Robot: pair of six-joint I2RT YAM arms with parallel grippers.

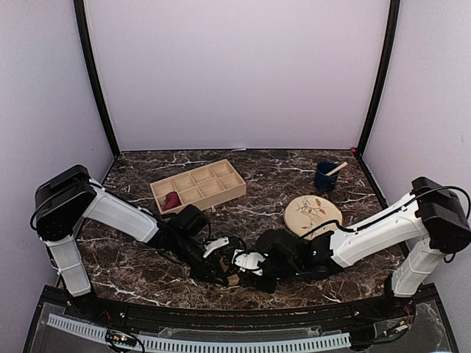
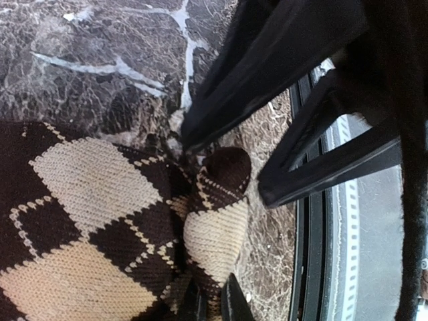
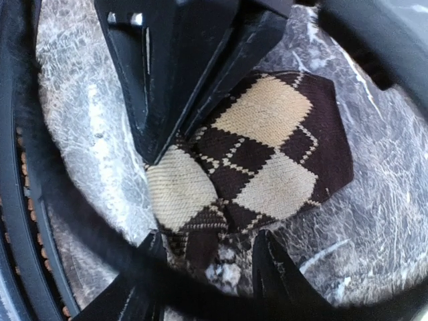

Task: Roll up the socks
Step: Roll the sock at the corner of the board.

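The dark brown sock with tan argyle diamonds (image 2: 87, 221) lies bunched on the marble near the table's front edge, mostly hidden under both grippers in the top view (image 1: 232, 279). My left gripper (image 2: 212, 293) is shut on a raised fold of it (image 3: 177, 187). My right gripper (image 3: 210, 242) stands open, its fingers astride the sock's dark end and low over the table. The two grippers meet tip to tip (image 1: 234, 268). The maroon-red sock (image 1: 171, 200) sits rolled up in a compartment of the wooden tray (image 1: 221, 170).
The wooden tray with several compartments stands at the back left. A round pale disc with a leaf drawing (image 1: 313, 215) lies to the right, and a dark blue cup (image 1: 324, 177) with a stick in it stands behind that. The table's black front rail (image 2: 314, 254) is just beside the sock.
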